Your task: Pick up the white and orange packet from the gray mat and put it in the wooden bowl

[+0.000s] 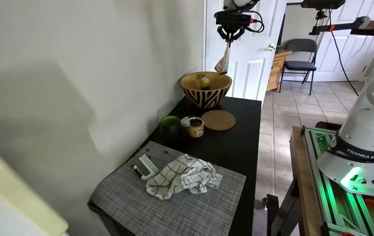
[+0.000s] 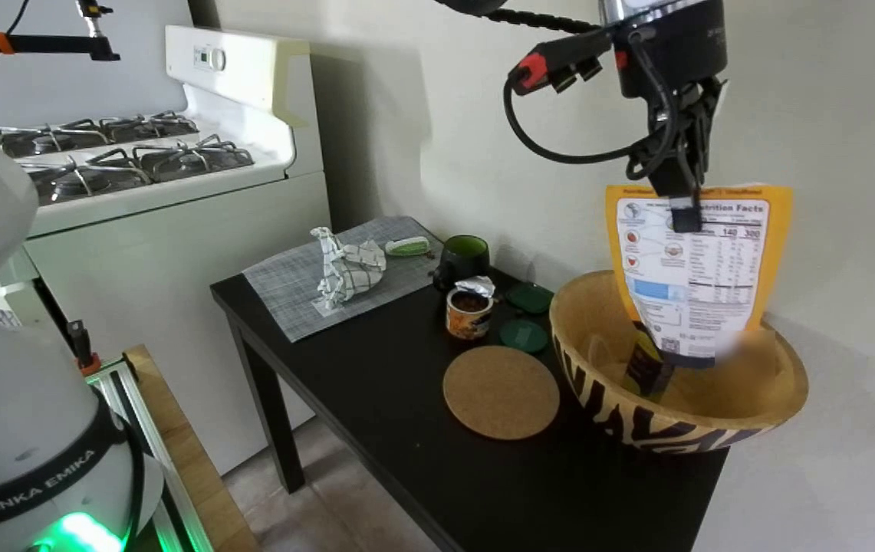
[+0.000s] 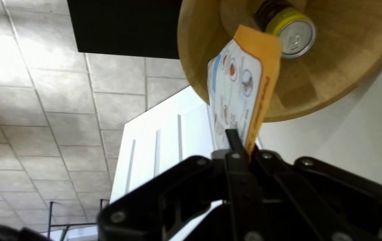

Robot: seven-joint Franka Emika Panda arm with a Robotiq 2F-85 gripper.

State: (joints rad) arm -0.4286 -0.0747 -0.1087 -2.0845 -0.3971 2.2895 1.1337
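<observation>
Dark counter (image 2: 575, 498) by wall (image 2: 483, 146) | end effector (image 1: 229, 42) pinching packet (image 2: 694, 280) top | packet hanging near bowl (image 2: 640, 423) rim, overlap unclear | centre over bowl, lower vertically, avoid can (image 3: 290, 30), let go only once inside

Two exterior views: from opposite ends, downward across shared tabletop (image 1: 236, 149). Wrist view: near, past end effector (image 3: 245, 143) into wooden bowl (image 3: 351, 50).

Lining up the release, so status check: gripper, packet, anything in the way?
Gripper closed on white and orange packet, near its top edge. Packet hanging, apparently over wooden bowl. Yellow-banded drink can in bowl, may crowd landing.
</observation>
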